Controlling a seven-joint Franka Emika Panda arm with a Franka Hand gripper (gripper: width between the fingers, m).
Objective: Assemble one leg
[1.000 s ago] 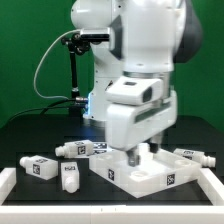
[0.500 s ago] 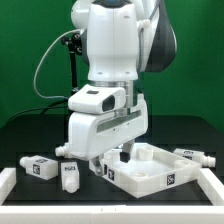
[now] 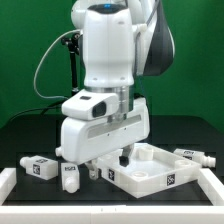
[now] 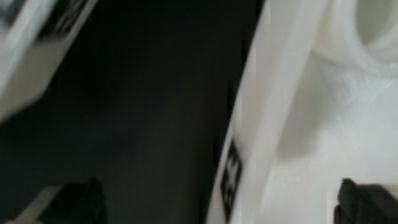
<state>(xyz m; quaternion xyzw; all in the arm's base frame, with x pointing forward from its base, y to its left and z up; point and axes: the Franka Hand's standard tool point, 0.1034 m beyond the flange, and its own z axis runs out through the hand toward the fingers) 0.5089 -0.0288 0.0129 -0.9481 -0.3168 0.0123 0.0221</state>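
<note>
The claw (image 3: 122, 158) is hanging low over the end of the square tabletop piece (image 3: 150, 180) nearest the exterior view's left, with the arm's bulky white wrist housing blocking most of it from that camera. In the wrist view the claw (image 4: 217, 203) is standing spread wide, its two dark fingertips (image 4: 71, 205) sitting at opposite sides of the picture, and it is gripping nothing. Only the black bench (image 4: 160, 110) and the blurred white wall of the tabletop piece (image 4: 320, 100), carrying a tag marker on its side, are lying between them. Whether either fingertip is touching that wall is too blurred to tell. The legs are all lying loose on the bench (image 3: 30, 135), apart from the claw. The first leg (image 3: 40, 167) is resting on its side towards the exterior view's left, and the second leg (image 3: 69, 178) is lying just beside it, nearer the front edge. The third leg (image 3: 192, 157) is sitting beyond the tabletop piece on the exterior view's right.
</note>
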